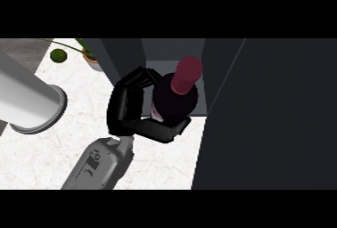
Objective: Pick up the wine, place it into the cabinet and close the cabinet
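Observation:
The wine bottle (179,95) is dark with a maroon neck and cap, and it leans towards the upper right. My left hand (124,111) is shut on it from the left: the fingers (138,79) curl over the far side and the thumb (161,131) crosses under its lower body. The bottle is held at the mouth of the dark cabinet (168,50), between a left panel (121,53) and a broad dark panel (263,111) on the right. Whether its base rests on anything is hidden. My right hand does not show.
A large pale grey cylinder (26,100) with a flanged end stands on the white marble counter (52,151) at the left. A potted plant (89,55) and a green ball (59,55) sit at the back left.

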You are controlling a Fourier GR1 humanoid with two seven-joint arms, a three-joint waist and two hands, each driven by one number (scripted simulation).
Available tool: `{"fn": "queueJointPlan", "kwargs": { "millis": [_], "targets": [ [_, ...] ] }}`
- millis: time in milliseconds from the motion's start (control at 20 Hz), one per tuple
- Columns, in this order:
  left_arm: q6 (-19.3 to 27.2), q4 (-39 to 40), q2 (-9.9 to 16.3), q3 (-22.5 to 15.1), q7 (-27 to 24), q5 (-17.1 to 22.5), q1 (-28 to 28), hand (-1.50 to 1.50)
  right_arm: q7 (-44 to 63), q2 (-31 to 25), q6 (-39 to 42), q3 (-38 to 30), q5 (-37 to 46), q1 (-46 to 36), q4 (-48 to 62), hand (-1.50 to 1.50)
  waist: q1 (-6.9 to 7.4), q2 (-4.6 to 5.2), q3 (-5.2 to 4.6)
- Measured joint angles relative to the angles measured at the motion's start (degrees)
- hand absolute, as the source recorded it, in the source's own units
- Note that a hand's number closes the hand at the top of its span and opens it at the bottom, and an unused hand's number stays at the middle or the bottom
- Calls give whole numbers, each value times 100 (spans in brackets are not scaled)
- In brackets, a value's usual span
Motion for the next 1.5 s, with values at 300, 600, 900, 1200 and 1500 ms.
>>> {"fn": "queueJointPlan", "kwargs": {
  "millis": [300,600,900,1200,1500],
  "targets": [
    [540,333,-1,55,421,85,-687,150,-72,20,109,-97,-95,220,-13,-150,-14,11,0],
    [824,1051,-1,87,254,41,-1278,150,-104,31,191,-139,-159,226,18,-150,-41,21,-1],
    [773,1856,28,138,-188,-229,-1607,150,-117,38,238,-161,-184,175,58,-150,-38,25,-4],
    [941,2480,6,5,-597,-68,-1804,150,-189,86,299,-196,-222,220,91,-150,-39,27,-3],
    [855,2974,1,41,-1118,147,-1753,150,-190,104,331,-198,-264,267,71,-150,-41,26,-4]
  ]
}}
